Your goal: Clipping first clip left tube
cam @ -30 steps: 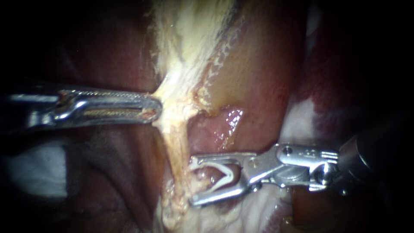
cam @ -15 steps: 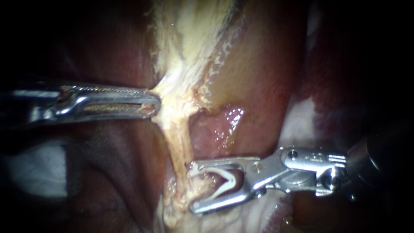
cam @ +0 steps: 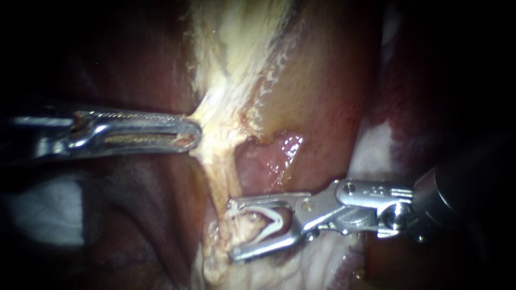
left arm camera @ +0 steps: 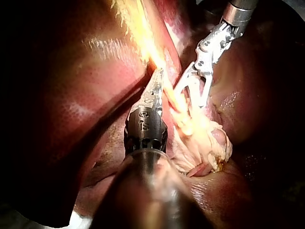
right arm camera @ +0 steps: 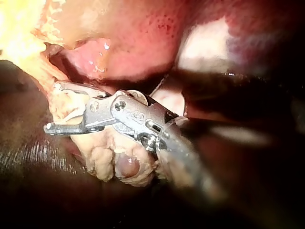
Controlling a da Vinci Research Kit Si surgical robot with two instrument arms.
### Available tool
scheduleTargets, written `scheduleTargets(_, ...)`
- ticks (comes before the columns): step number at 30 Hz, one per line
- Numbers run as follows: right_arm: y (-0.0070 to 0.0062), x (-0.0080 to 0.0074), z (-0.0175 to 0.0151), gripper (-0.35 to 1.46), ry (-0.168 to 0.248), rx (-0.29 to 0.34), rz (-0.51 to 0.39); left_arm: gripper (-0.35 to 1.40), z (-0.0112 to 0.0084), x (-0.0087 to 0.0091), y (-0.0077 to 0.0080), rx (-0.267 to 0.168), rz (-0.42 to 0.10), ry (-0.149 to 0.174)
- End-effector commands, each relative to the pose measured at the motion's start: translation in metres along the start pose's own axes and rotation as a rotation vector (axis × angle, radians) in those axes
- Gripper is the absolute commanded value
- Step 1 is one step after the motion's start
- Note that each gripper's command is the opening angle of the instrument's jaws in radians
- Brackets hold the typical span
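Dark red-brown liver (cam: 328, 91) fills the background, lit in the middle and falling to black at the edges. Over it a pale yellowish band of tissue (cam: 231, 48) comes from the far side and narrows into the tube (cam: 219, 172), a thin cream strand. The tube's long axis runs far to near, leaning slightly right as it comes toward me, and its near end sinks into a lumpy mass of pale fatty tissue (cam: 252, 268). My left instrument (cam: 192, 133) comes in level from the left. Its jaws are clamped on the left edge of the band, just where it narrows to the tube, and the tissue there is drawn to a point toward them. My right instrument (cam: 232, 231) comes in from the right, nearer to me, its jaws spread wide with a white clip (cam: 277, 219) seated between them, the clip's V gaping to the left. These jaws lie across the tube's axis, roughly at right angles. The far jaw's tip touches the tube's right side and the near jaw's tip rests against the lumpy tissue. The tube sits at the mouth of the jaws. I cannot tell whether it lies between the clip's legs.
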Motion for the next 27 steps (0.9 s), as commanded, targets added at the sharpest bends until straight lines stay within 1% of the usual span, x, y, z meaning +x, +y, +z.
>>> scheduleTargets(1,0.0002,-0.0001,0.0,0.6,-0.002,-0.005,0.0,-0.35,-0.0001,0.0,-0.0001,-0.001,0.0,0.0)
scheduleTargets(6,0.0009,-0.0003,0.0001,0.6,-0.002,-0.01,0.002,-0.35,-0.0002,-0.0002,-0.0005,-0.003,-0.002,0.0)
scheduleTargets(16,0.0021,-0.0002,0.0011,0.6,-0.003,-0.015,0.01,-0.35,-0.0004,-0.0004,-0.0012,-0.008,-0.004,-0.001)
scheduleTargets(27,0.002,0.0004,0.002,0.6,-0.006,-0.016,-0.013,-0.35,-0.0003,-0.0004,-0.0012,-0.009,-0.004,-0.001)
